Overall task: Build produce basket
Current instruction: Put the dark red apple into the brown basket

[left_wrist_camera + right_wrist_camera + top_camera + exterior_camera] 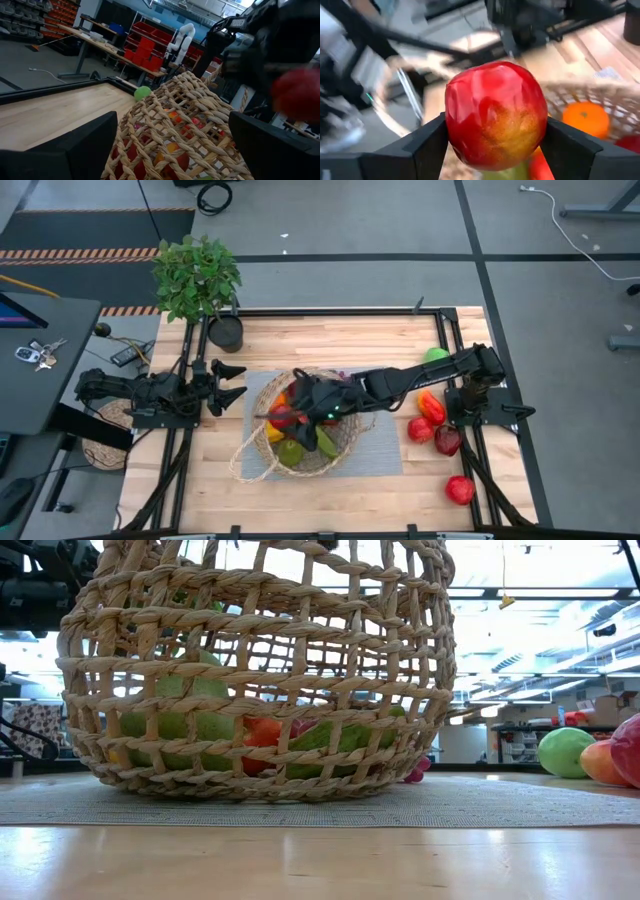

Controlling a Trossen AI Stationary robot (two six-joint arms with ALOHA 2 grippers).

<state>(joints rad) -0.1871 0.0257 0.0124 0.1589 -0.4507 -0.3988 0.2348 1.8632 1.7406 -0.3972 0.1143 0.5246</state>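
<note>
While no legible writing is seen, a red apple (496, 115) is clamped in the right gripper (495, 137) above the basket (345, 442); the left gripper (232, 383) is held spread wide beside it.

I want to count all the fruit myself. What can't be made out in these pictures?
- High view: the right pincer and arm cover much of the basket.
- Low view: the wicker wall screens the produce inside.
- Right wrist view: the held red apple blocks the basket; background blurred.
</note>
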